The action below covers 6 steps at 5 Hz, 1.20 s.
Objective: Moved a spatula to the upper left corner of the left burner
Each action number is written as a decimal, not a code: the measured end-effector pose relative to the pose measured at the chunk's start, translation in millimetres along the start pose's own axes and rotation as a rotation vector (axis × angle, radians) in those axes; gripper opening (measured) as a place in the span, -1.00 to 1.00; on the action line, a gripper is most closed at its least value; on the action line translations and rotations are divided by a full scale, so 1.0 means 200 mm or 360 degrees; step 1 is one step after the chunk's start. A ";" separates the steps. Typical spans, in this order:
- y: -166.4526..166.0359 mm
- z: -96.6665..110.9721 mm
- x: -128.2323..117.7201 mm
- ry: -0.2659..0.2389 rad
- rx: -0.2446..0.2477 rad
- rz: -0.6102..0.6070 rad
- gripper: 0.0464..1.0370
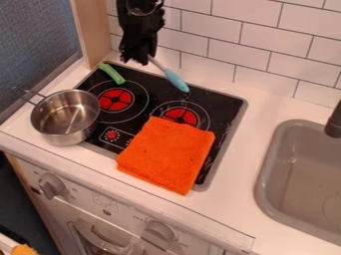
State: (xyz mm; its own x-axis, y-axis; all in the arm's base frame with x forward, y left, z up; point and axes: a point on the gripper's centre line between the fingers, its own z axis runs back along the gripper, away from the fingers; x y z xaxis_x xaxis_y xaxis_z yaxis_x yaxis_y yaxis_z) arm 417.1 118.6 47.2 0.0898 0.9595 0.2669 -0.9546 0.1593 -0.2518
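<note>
I've got the spatula (pixel 176 80) at the cooktop's far side, blue end angled near-right, beyond the R burner (pixel 180 117). Its pale shaft runs far-left to the lower end of my gripper (pixel 138 61), so it isn't at the L burner's (pixel 116 100) far-left corner. Can't tell if the gripper is open or closed, but it has hold of the shaft. The arm comes in from the top edge, hanging over the far edge of the cooktop (pixel 225 102), in front of the tiled wall (pixel 259 30).

Just L of the gripper's lower end, a green item (pixel 112 73) lies slantwise by the cooktop's far-left corner, beyond the L burner. The metal pot (pixel 65 117) sits upright near-left of that burner, partly over the cooktop's L edge, w/ its handle (pixel 29 94) pointing far-left.

Folded orange cloth (pixel 166 154) covers the near-right part of the cooktop, incl. a bit of the R burner, and overhangs the near edge onto the counter (pixel 233 199). Grey sink (pixel 266 172) is set in the counter to the R, w/ part of a dark tap (pixel 334 122) at the R edge. Oven knobs (pixel 52 186) on the near front panel, L & R.
</note>
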 end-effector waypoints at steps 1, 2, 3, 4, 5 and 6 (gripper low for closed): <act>0.02 -0.10 0.04 -0.0012 0.0064 0.0011 -0.69; 0.06 -0.15 0.08 -0.0015 0.0096 0.0037 -0.58; 0.08 -0.17 0.11 0.0004 0.0105 0.0052 -0.02; 0.09 -0.17 0.11 0.0008 0.0123 0.0057 0.58; 0.09 -0.17 0.10 0.0019 0.0112 0.0068 0.93; 0.09 -0.16 0.10 0.0011 0.0109 0.0056 0.93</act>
State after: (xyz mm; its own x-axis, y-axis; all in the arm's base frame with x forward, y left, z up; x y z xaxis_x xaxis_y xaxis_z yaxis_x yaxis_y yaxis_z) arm 411.6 148.5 17.8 0.0573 0.9659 0.2526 -0.9744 0.1092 -0.1966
